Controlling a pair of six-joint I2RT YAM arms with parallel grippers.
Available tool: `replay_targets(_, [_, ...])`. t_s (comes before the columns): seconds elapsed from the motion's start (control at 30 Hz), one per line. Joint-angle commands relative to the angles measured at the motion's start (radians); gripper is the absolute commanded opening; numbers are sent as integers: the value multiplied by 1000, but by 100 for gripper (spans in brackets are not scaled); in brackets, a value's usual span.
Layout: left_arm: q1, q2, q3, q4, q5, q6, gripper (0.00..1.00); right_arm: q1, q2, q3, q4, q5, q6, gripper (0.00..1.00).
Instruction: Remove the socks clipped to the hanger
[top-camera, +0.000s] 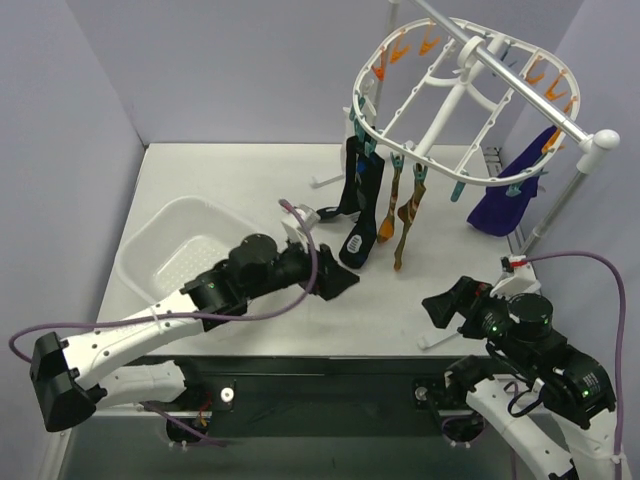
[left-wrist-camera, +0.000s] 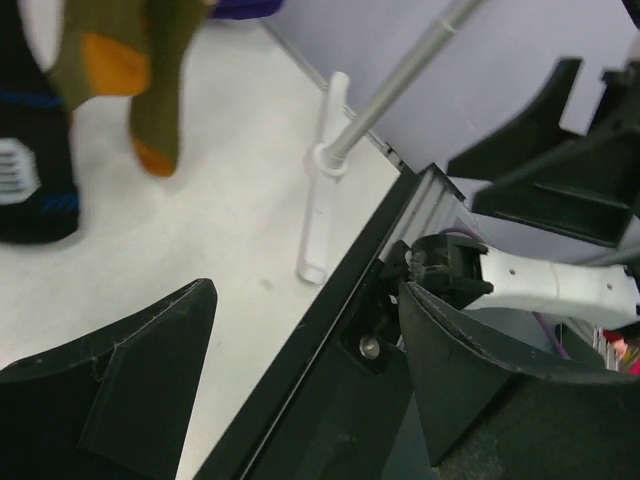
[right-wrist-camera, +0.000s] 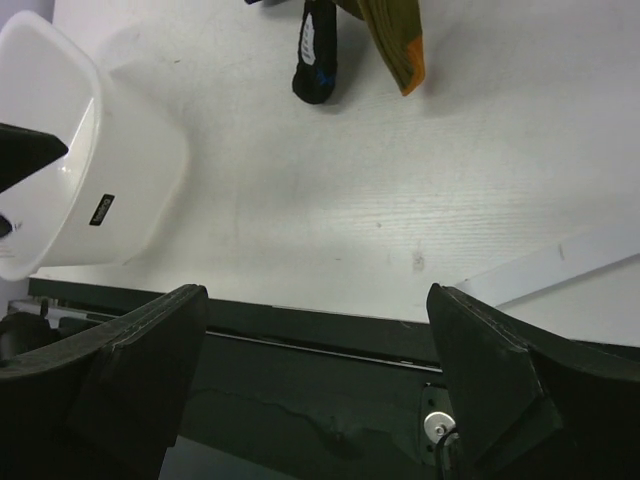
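Observation:
The white oval hanger (top-camera: 466, 62) hangs from a metal stand at the back right. Two black socks with white print (top-camera: 362, 210), two thin orange-brown socks (top-camera: 405, 215) and a dark purple sock (top-camera: 510, 195) hang from its clips. My left gripper (top-camera: 340, 285) is open and empty, high over the table just left of and below the black socks. They show blurred in the left wrist view (left-wrist-camera: 30, 170), beside the orange-brown socks (left-wrist-camera: 120, 70). My right gripper (top-camera: 440, 305) is open and empty near the table's front edge, apart from all socks. The right wrist view shows a black sock (right-wrist-camera: 315, 55) and an orange-brown sock (right-wrist-camera: 395, 40) far ahead.
A white tub (top-camera: 150, 250) sits on the table's left, and in the right wrist view (right-wrist-camera: 90, 170). White stand feet lie on the table (left-wrist-camera: 320, 200) (right-wrist-camera: 560, 265). The stand's pole (top-camera: 560, 200) rises at the right edge. The black front rail (right-wrist-camera: 330, 330) runs below both grippers.

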Motion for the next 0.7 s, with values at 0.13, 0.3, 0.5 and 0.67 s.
replay_targets(0.13, [-210,194,49,400,-206,212,77,-1,183,226,-113,117,-135,93])
replay_targets(0.3, [-241,391,96,549,-342,356,70,1,296,332,-112,121,-181,90])
replay_targets(0.5, [-216,618,225,631,-356,461,60,4,375,428,-113,138,-187,86])
replay_targets(0.67, [-161,786,345,635,-335,425,55,5,396,488,-113,123,-189,83])
